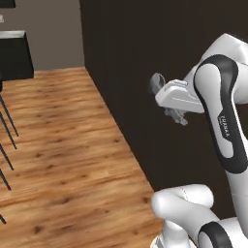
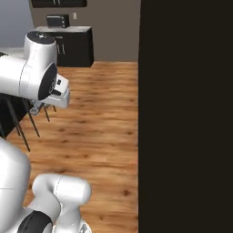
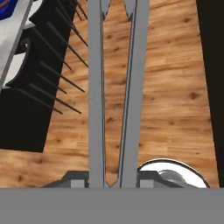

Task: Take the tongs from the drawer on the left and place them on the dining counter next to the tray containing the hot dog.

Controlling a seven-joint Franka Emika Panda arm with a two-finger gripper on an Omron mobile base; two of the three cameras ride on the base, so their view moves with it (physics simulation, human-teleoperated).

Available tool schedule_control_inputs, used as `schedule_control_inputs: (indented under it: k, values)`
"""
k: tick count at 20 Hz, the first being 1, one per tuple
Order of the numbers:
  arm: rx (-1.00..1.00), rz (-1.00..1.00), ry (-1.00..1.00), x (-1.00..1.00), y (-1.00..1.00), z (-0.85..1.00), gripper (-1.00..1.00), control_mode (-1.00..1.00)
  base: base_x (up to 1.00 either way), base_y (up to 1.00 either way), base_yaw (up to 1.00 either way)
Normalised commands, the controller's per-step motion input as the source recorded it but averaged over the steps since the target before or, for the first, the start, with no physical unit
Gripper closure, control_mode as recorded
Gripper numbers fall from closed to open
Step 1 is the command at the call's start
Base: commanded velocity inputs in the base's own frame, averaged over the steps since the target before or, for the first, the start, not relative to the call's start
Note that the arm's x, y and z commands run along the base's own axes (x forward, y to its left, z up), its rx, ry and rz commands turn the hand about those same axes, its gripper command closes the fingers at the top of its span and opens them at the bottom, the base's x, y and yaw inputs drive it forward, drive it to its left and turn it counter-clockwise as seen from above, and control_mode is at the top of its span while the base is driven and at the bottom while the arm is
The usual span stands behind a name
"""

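My gripper point(image 3: 113, 180) is shut on the tongs point(image 3: 96, 96). Their two slim silver arms run up the hand view from between the fingertips point(image 3: 78, 178), above the wooden floor. The bright-blue tray point(image 3: 6, 8) peeks in at the top left corner of that view, on the pale dining counter point(image 3: 13, 41). In the left base view the gripper point(image 1: 177, 116) hangs in front of a dark wall. From the right base view the gripper point(image 2: 37, 109) is seen at the upper left beside the white arm. The drawer is out of view.
Thin black stool legs point(image 3: 57, 65) stand along the counter's dark base point(image 3: 22, 127), also seen as stool legs point(image 1: 7, 126) at the left. A tall dark wall point(image 2: 186, 113) bounds the right side. A black cabinet point(image 2: 73, 45) stands far back. Wooden floor point(image 1: 72, 160) lies open between.
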Motion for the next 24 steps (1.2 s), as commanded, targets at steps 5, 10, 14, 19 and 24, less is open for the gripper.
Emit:
schedule_control_inputs:
  k: [5,10,14,19,24]
  values:
    - [0.0,0.0,0.0,0.0,0.0,0.0,1.0,1.0,1.0,-0.3,0.51]
    - [0.0,0.0,0.0,0.0,0.0,0.0,1.0,1.0,1.0,-0.29,0.49]
    - [0.0,0.0,0.0,0.0,0.0,0.0,1.0,1.0,1.0,-0.24,0.49]
    - [0.0,0.0,0.0,0.0,0.0,0.0,1.0,1.0,1.0,-0.51,0.49]
    - [0.0,0.0,0.0,0.0,0.0,0.0,1.0,1.0,1.0,-0.72,0.44]
